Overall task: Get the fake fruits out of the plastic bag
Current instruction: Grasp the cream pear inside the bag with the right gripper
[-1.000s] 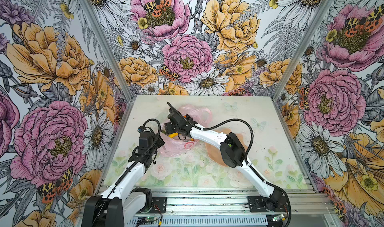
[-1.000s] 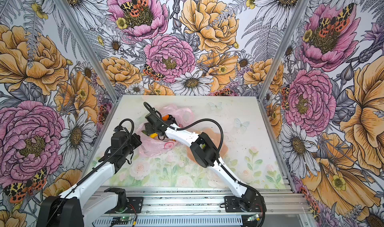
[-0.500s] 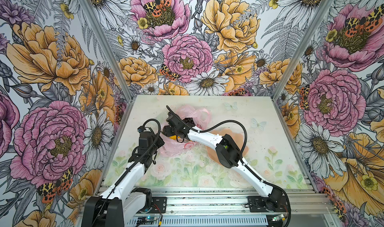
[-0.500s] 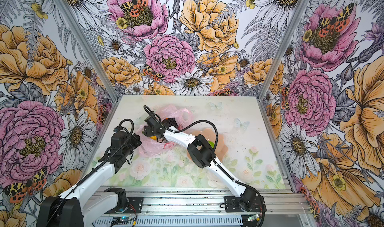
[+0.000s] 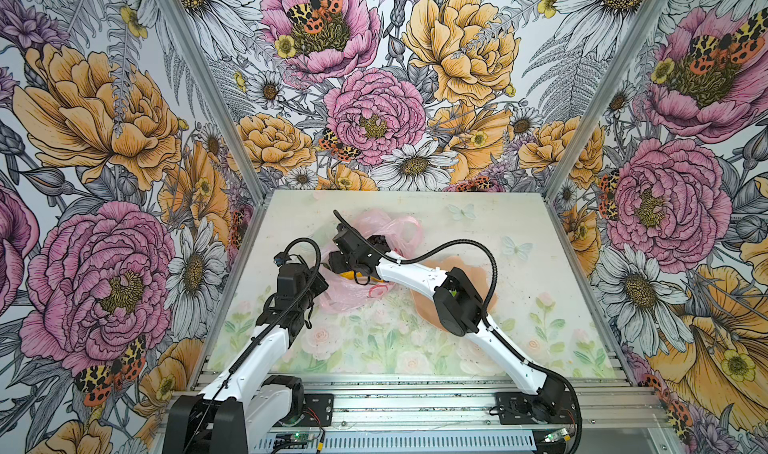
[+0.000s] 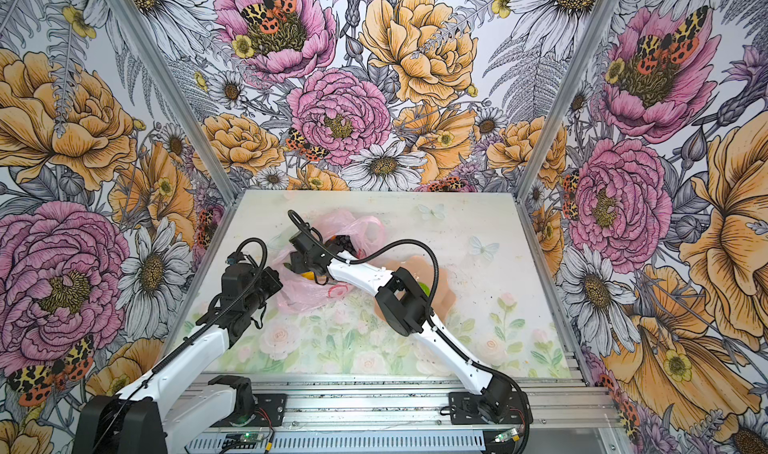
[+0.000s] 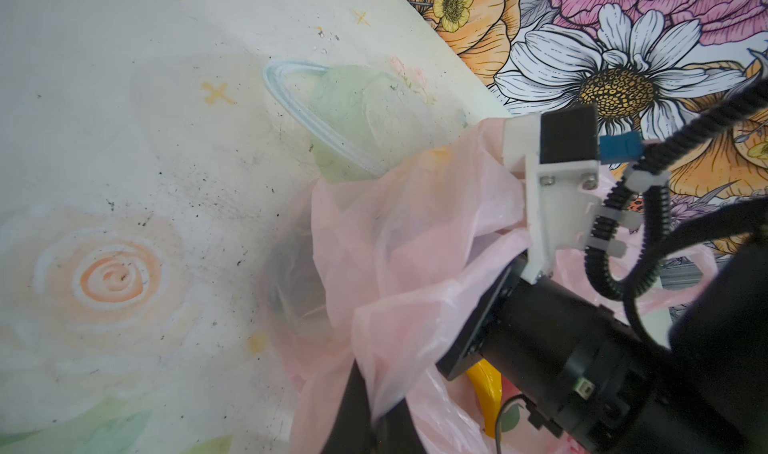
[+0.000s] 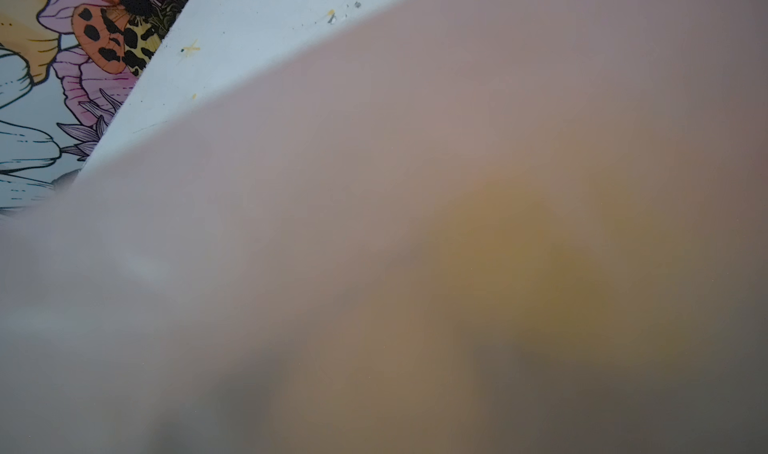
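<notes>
- Pink film is bunched right at my left fingers (image 7: 355,414). They're pressed together and, as far as I can judge, pinching the edge of the plastic bag (image 5: 353,300) to hold it.
- My right fingers are down in the bag's mouth, hidden under the wrist in both top views. The right wrist camera is smothered in pink film with a blurry yellow blob behind it, so I can't tell if they're spread or gripping anything.
- Just by that wrist there's one yellow banana (image 5: 348,274), lying in the bag. One dark lumpy thing (image 6: 347,243) sits deeper in the mouth, and I reckon it's the grapes.
- Further out there's one peach plate (image 5: 471,267) on the worktop (image 5: 478,223), beside the bag and mostly under the right arm. One sliver of green (image 6: 423,288) shows on it, probably a fruit already out.
- My guess is early days: one out at best, two seen inside, any others hidden.
- Count: one bag, one plate, two arms.
</notes>
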{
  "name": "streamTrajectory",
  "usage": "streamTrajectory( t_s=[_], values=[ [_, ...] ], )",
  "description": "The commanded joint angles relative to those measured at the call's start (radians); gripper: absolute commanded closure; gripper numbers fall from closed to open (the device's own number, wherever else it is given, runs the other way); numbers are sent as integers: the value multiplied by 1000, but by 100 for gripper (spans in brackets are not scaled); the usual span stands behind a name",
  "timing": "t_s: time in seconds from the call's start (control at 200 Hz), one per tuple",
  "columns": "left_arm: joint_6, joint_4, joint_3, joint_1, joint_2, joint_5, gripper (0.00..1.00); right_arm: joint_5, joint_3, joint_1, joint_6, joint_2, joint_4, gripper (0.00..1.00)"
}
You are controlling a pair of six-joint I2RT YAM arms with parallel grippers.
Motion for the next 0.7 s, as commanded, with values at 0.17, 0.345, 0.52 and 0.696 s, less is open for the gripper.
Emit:
streamTrajectory(
  t_s=[0.17,0.345,0.52,0.696],
  values=[
    [7,12,-4,1,17,-34,100,8,-121,8,-22,-204,0,40],
    [9,17,-3,2,26,-29,100,30,-227,8,-25,-286,2,40],
    [9,20,-1,3,39,-27,100,41,-334,6,-34,-375,6,40],
    [12,24,-4,5,43,-36,100,55,-448,7,-45,-463,18,40]
  ],
)
